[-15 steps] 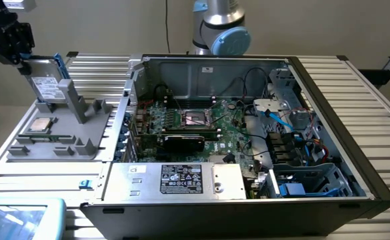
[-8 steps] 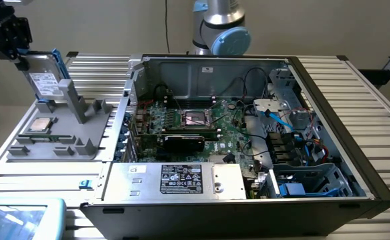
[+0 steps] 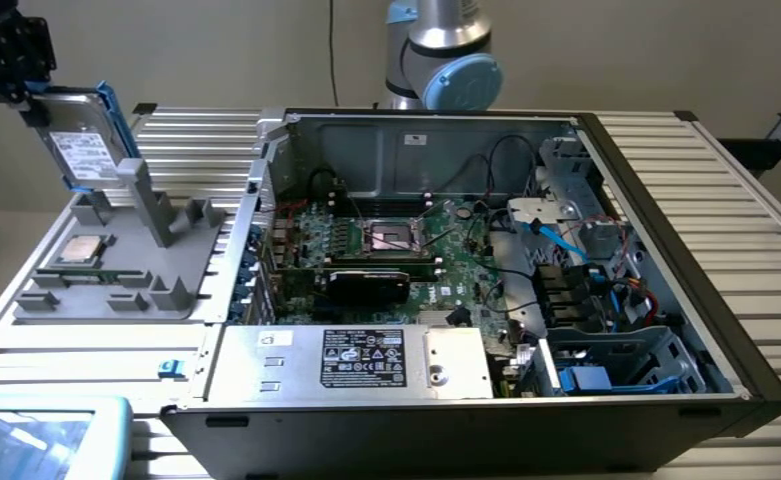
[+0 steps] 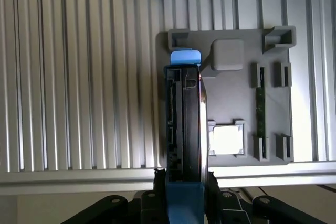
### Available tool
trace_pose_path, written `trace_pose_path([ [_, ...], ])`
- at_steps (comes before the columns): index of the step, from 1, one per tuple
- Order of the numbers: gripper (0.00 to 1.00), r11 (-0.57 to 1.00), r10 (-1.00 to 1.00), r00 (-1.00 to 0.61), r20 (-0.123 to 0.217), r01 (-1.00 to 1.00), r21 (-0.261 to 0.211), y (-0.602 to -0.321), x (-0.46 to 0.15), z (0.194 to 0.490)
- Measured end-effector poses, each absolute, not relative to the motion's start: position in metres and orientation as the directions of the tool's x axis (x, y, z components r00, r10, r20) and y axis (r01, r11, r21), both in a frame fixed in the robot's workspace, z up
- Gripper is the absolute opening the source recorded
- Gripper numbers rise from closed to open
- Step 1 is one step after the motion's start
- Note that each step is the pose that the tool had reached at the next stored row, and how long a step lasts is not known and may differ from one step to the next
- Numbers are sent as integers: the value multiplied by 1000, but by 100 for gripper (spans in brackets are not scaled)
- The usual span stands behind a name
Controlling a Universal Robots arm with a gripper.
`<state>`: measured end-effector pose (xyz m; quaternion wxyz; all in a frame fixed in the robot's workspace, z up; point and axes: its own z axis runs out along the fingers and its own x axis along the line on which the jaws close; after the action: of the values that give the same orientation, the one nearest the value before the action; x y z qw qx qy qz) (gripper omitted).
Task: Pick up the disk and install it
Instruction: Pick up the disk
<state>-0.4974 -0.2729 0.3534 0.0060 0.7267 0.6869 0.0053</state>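
The disk (image 3: pixel 86 140), a grey metal drive with a white label in a blue carrier, hangs tilted in the air at the exterior view's upper left. My gripper (image 3: pixel 27 92) is shut on its upper end. Its lower end is close to the top of the grey upright post (image 3: pixel 150 205) of the fixture tray (image 3: pixel 57 300). In the wrist view the disk (image 4: pixel 184 124) shows edge-on, clamped in my gripper (image 4: pixel 184 184), with the fixture tray (image 4: pixel 236 103) below it.
A silver CPU chip (image 3: pixel 81 250) lies in the tray. The open computer case (image 3: pixel 670 250) fills the middle and right, with a silver power supply (image 3: pixel 350 360) at its front and a drive cage (image 3: pixel 617 365) at its lower right. A pale blue-framed touch screen sits bottom left.
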Motion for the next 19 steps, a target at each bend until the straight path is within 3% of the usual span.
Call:
trace_pose_path([
  [7, 37, -56, 998, 56, -1, 998, 16, -273, -497, 379],
  [19, 37, -56, 998, 56, -1, 998, 20, -272, -497, 396],
])
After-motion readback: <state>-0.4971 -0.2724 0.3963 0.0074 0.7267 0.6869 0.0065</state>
